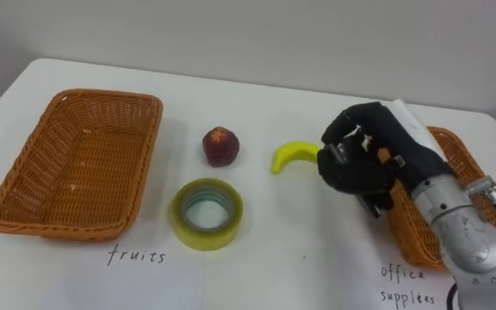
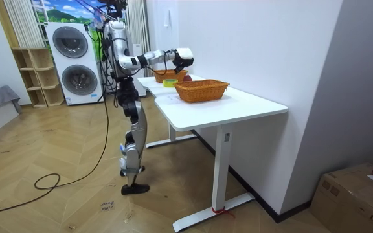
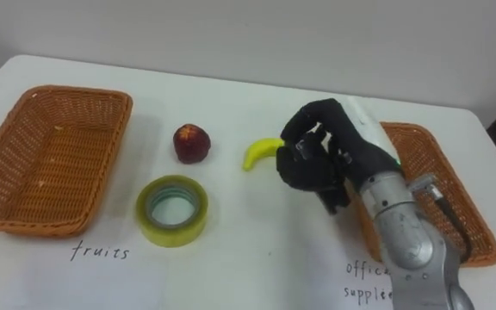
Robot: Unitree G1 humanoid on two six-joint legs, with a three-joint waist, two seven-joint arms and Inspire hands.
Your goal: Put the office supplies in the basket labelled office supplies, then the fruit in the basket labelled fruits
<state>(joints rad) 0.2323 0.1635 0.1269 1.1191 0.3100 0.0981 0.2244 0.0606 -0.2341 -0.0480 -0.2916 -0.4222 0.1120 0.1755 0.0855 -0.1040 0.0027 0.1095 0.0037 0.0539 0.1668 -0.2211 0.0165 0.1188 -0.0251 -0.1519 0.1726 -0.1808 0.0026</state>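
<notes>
Right hand (image 1: 364, 159) is shut above the table, near the banana's (image 1: 293, 156) right end.

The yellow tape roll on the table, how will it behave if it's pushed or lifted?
The tape roll lies flat on the table, so it will probably slide, not roll. It looks stiff and likely light; its open middle should offer a hold.

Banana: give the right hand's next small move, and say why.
Probably open and move down towards the banana, to grip it. The right hand covers its right end, yet the banana appears to lie on the table. The basket marked fruits sits at far left, empty, past the red fruit and tape roll. The hand does not yet grip the banana.
</notes>
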